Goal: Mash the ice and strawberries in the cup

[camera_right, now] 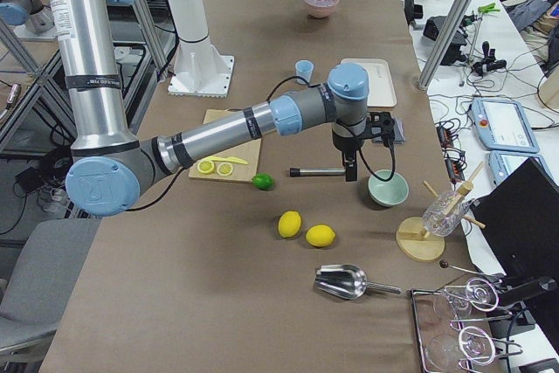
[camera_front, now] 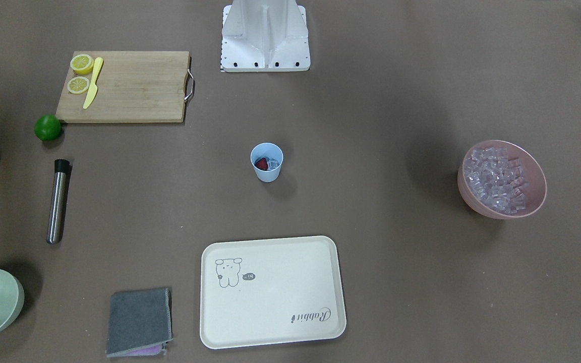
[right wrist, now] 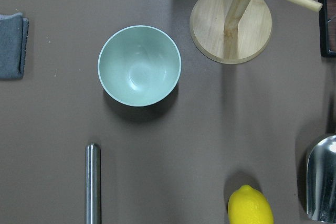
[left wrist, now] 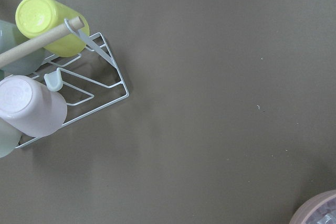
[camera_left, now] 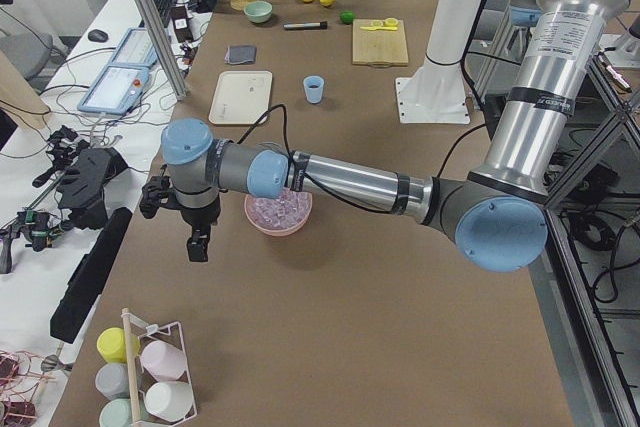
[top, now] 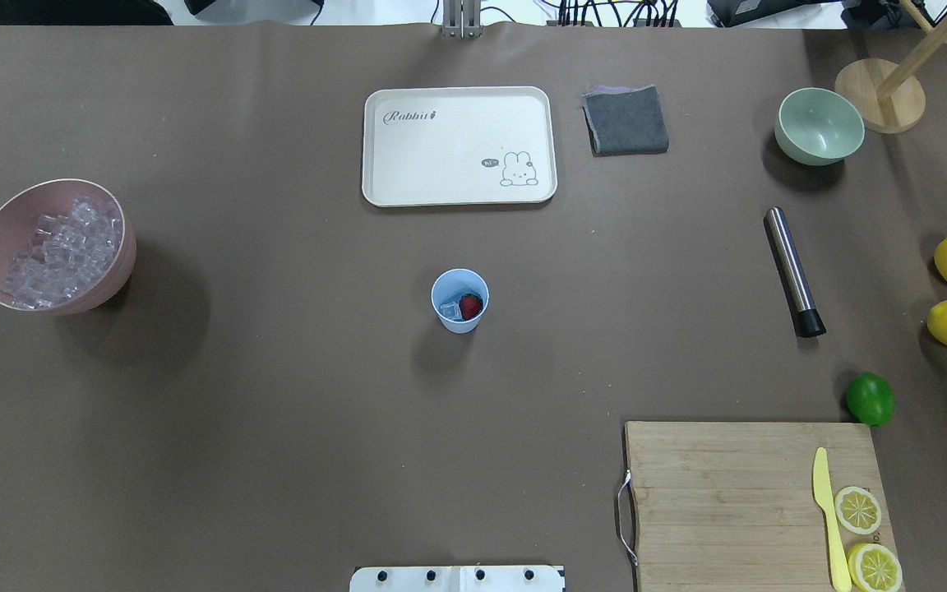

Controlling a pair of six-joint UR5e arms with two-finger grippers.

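Note:
The light blue cup [camera_front: 267,162] [top: 459,301] stands upright in the middle of the table. Inside it lie a dark red strawberry [top: 470,307] [camera_front: 261,163] and a few clear ice cubes [top: 450,310] [camera_front: 273,163]. My left gripper [camera_left: 198,242] shows only in the exterior left view, hanging past the pink bowl far from the cup; I cannot tell whether it is open or shut. My right gripper [camera_right: 351,168] shows only in the exterior right view, above the table between the steel rod and the pale green bowl; its state cannot be told either.
A pink bowl [top: 116,275] full of ice sits at the table's left end. A steel rod [top: 794,271], pale green bowl [top: 819,125], lime [top: 869,398], two lemons, a cutting board [top: 720,493] with knife and lemon halves, a cream tray [top: 457,144] and a grey cloth [top: 625,119] lie around.

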